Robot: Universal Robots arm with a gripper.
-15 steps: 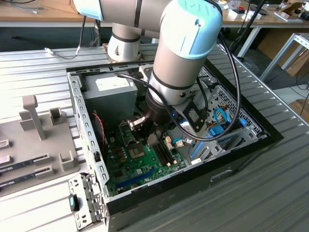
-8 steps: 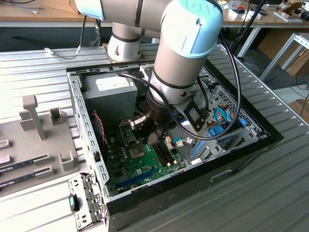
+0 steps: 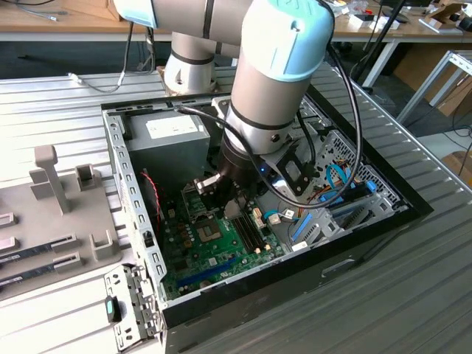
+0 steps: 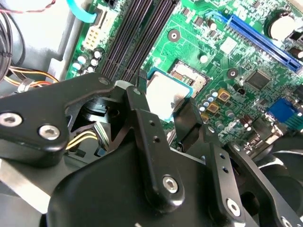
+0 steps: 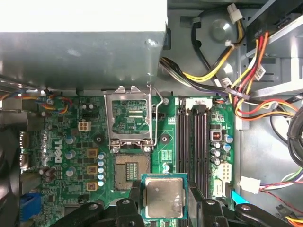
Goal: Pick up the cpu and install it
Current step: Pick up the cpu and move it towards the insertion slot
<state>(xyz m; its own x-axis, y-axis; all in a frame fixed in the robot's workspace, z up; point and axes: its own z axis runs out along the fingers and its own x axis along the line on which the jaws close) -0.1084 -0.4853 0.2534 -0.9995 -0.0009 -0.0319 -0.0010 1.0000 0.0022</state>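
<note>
Gripper (image 5: pixel 164 193) closed on the cpu (image 5: pixel 163 201), one finger on each side of the chip, cpu held over the green motherboard (image 5: pixel 166 153), just beside the open socket (image 5: pixel 131 169), inside the open computer case (image 3: pixel 134 193), near its middle.

– what stood beneath it all?
– a ribbed metal table (image 3: pixel 413 280), pale grey. behind it ran a wooden workbench (image 3: pixel 74 22)
– and on the exterior view's right?
– a white table leg (image 3: pixel 380 63) on dark floor (image 3: pixel 409 77)
</note>
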